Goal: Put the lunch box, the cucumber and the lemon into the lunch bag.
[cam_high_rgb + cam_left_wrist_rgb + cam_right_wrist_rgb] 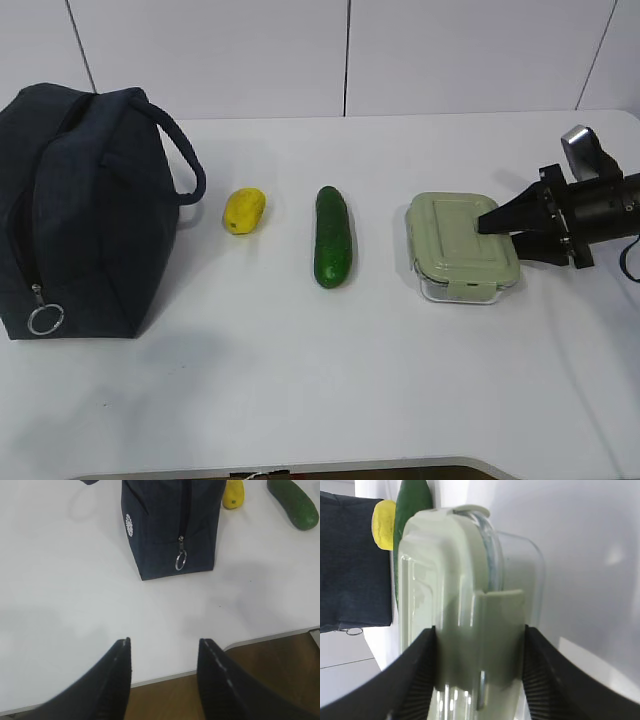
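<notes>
Navy fabric made up the bag (85, 210), zipped shut with a metal ring (45, 319) hanging at its near end; it stood by the table's (330, 400) left edge, long axis running near to far. Along the middle lay the box (462, 247), clear with a pale green lid, toward the right edge, its long side near to far. Right gripper (487, 225) reached in from the right, fingers (415, 680) set either side of the box's end. Dark glossy cucumber (333, 236) lay centrally, pointing near to far. Yellow lemon (243, 210) sat between cucumber and bag, tilted. Left gripper (164, 675) hung spread apart, empty, over the near edge.
</notes>
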### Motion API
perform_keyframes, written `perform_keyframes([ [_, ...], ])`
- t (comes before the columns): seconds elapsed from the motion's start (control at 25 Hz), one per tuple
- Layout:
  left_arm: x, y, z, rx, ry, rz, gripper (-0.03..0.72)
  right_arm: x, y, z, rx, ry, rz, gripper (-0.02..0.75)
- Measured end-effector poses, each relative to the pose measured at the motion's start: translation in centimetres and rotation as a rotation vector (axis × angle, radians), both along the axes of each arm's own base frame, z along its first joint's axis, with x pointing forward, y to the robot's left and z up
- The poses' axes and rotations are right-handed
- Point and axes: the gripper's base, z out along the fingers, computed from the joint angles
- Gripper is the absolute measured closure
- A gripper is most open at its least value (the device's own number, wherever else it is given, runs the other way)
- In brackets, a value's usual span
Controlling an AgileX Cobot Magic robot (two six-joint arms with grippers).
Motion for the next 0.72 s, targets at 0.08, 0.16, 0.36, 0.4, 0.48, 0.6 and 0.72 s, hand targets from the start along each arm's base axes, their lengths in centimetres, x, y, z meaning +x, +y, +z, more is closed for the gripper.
perform_keyframes([
  [0.08,0.0,0.0,0.0,0.000,0.000,0.000,0.374,0.0,0.0,0.0,0.002,0.006,-0.003,0.352],
  [0.16,0.0,0.0,0.0,0.000,0.000,0.000,0.374,0.0,0.0,0.0,0.003,0.012,-0.006,0.353],
  [0.36,0.0,0.0,0.0,0.001,0.000,0.001,0.374,0.0,0.0,0.0,0.007,0.024,-0.014,0.353],
  [0.4,0.0,0.0,0.0,0.001,0.000,0.001,0.374,0.0,0.0,0.0,0.006,0.026,-0.013,0.353],
  [0.48,0.1,0.0,0.0,0.001,0.007,0.001,0.374,0.0,0.0,0.2,0.000,0.025,-0.017,0.353],
  [0.6,0.3,0.1,0.4,0.007,0.031,0.003,0.374,0.0,-0.1,0.9,-0.030,0.011,-0.017,0.353],
  [0.72,0.8,0.1,1.9,0.013,0.046,0.006,0.374,-0.1,-0.2,1.3,-0.046,0.006,-0.019,0.353],
])
